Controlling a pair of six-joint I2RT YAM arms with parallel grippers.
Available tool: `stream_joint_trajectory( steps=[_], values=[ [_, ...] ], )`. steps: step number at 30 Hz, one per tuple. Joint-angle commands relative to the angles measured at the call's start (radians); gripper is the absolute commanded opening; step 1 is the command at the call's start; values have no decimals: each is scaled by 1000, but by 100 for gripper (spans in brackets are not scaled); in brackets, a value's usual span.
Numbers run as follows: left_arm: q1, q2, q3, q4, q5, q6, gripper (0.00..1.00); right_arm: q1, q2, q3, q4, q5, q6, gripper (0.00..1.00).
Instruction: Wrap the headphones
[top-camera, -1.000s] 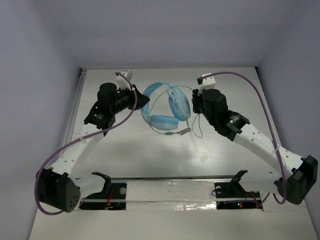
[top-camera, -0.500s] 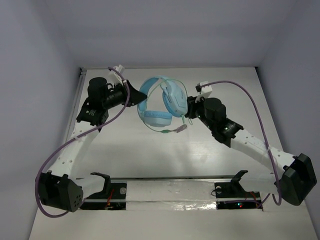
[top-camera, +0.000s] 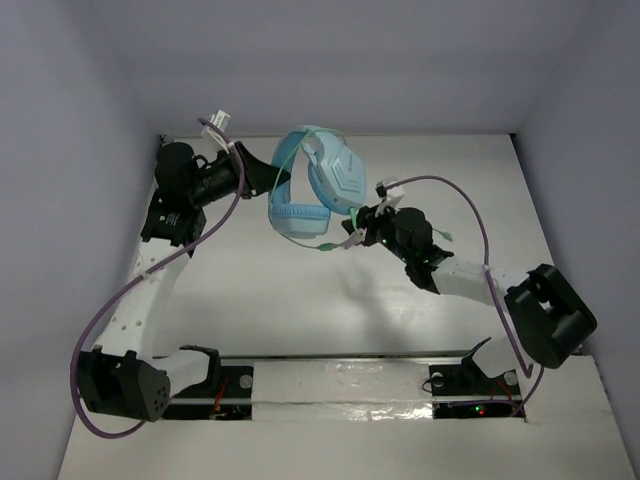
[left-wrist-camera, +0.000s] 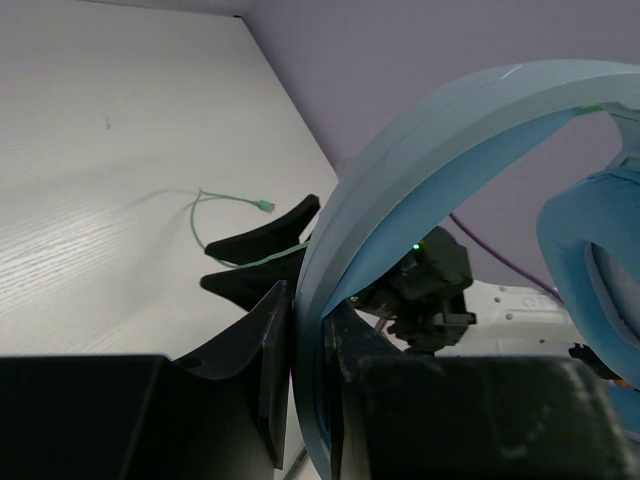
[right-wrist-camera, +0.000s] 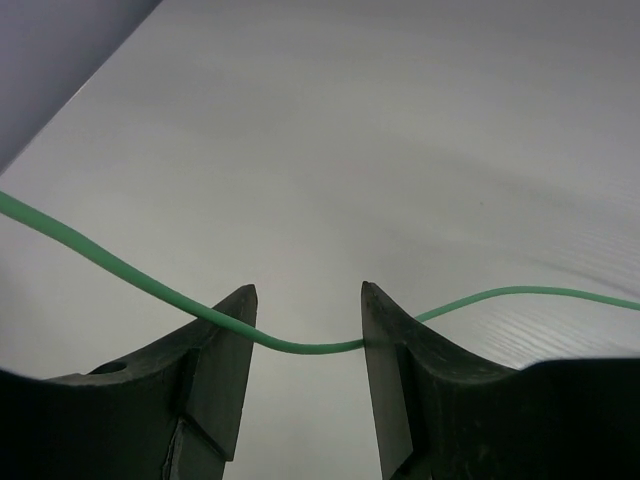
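The light blue headphones hang lifted off the table at the back centre, ear cups facing down and forward. My left gripper is shut on the headband, which fills the left wrist view; one ear cup shows at its right. My right gripper sits just right of and below the ear cups, open. The thin pale-green cable runs across the gap between its fingers, unclamped. More cable hangs under the cups and lies on the table.
The white table is boxed in by grey walls on three sides. Purple robot cables loop beside each arm. The right arm's base is folded close at the right. Two black brackets stand at the near edge.
My left gripper has lifted the headphones and carried them left and back. My right arm has folded in, its gripper moving left and forward under the ear cups, with the cable now between its jaws.
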Motion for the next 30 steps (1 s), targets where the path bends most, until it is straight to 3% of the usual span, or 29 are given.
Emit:
stream_joint_trajectory(
  steps=[1, 10, 14, 17, 19, 20, 22, 24, 25, 30],
  values=[
    [22, -11, 89, 108, 68, -97, 0, -9, 36, -5, 201, -19, 2, 52],
    [40, -5, 123, 149, 46, -180, 0, -19, 238, 54, 231, -102, 5, 48],
    [40, 6, 150, 155, 33, -205, 0, -19, 304, 99, 221, -154, 15, 37],
    [40, 4, 150, 165, 14, -223, 0, -19, 344, 126, 239, -197, 28, 20],
    [40, 6, 147, 169, -7, -228, 0, -19, 354, 127, 254, -212, 47, 17],
    [40, 7, 146, 175, -12, -238, 0, -19, 354, 120, 265, -229, 53, 11],
    [40, 14, 143, 207, 2, -258, 0, -19, 345, 95, 287, -208, 64, 12],
    [40, 12, 147, 198, -10, -246, 0, -19, 300, 79, 276, -156, 53, 32],
    [40, 11, 164, 159, -30, -228, 0, -19, 277, 73, 220, -142, 48, 35],
    [40, 15, 192, 99, -55, -171, 0, -19, 119, -10, 112, -85, 59, 31]
  ],
)
